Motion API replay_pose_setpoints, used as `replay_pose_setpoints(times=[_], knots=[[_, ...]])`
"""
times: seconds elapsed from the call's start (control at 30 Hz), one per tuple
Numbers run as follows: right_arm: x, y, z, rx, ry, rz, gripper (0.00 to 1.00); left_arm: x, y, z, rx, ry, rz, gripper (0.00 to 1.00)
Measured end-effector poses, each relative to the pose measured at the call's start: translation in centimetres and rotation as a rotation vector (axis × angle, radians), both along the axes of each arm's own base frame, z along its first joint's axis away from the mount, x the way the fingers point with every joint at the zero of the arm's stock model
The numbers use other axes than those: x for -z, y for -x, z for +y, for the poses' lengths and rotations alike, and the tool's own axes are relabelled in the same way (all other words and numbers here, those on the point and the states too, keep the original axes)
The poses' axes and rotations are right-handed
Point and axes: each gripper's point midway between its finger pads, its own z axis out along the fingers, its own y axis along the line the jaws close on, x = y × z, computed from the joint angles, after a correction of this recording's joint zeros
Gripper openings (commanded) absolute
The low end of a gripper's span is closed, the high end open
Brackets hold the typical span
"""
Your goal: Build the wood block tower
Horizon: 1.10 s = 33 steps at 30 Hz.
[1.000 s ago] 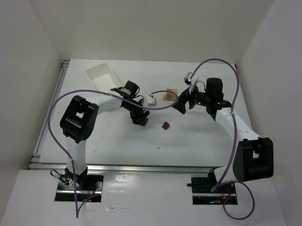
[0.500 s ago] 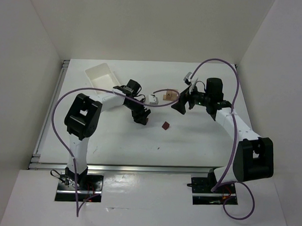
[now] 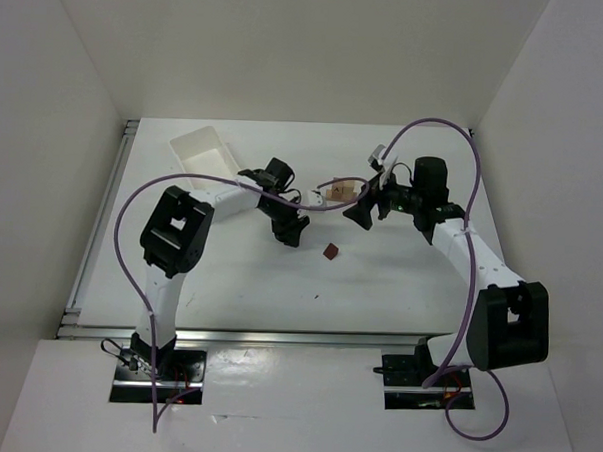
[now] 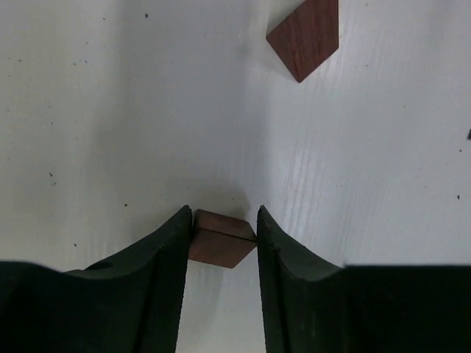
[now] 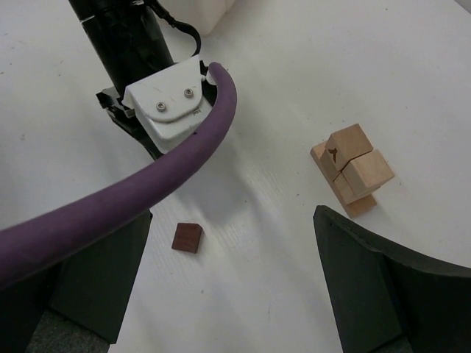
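The wood block tower [image 3: 338, 194] is a small stack of light tan blocks on a flat plank, with no maroon piece on it; it also shows in the right wrist view [image 5: 353, 169]. My left gripper [image 3: 291, 231] is shut on a dark maroon block [image 4: 221, 240], held between its fingertips [image 4: 181, 234] just over the table. A second maroon block [image 3: 329, 251] [image 4: 304, 37] lies loose on the table, seen ahead of the left gripper and in the right wrist view [image 5: 187, 237]. My right gripper [image 3: 357, 213] is open and empty, just right of the tower.
A white rectangular tray [image 3: 203, 152] stands at the back left. A purple cable [image 5: 147, 184] crosses the right wrist view over the left gripper's white housing [image 5: 165, 110]. White walls close the table on three sides.
My left gripper has moved a little right and away, closing on the maroon block. The right gripper has hardly moved.
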Motion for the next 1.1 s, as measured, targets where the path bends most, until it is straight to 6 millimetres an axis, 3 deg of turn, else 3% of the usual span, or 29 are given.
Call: replay_pose_setpoints(times=[0.53,0.73,0.9,1.0,1.1], knots=[[-0.2,-0.1,-0.2,0.01,0.007,-0.012,1.0,-0.4,0.6,0.2,-0.113,-0.016,0.022,0.11],[-0.2,-0.1,-0.2,0.012,0.007,-0.014,1.0,-1.1,-0.4,0.4,-0.195,-0.047,-0.011,0.07],[0.5,0.2,-0.7,0.046,0.017,-0.022,1.0,-5.3,-2.9,-0.7,-0.23,-0.021,-0.155,0.06],[0.8,0.1,-1.5,0.099,0.034,-0.034,1.0,-9.6,-5.6,-2.4,-0.219,0.039,-0.264,0.06],[-0.1,-0.5,-2.7,0.171,0.037,-0.075,1.0,-14.2,-8.2,-4.0,-0.209,0.115,-0.374,0.06]])
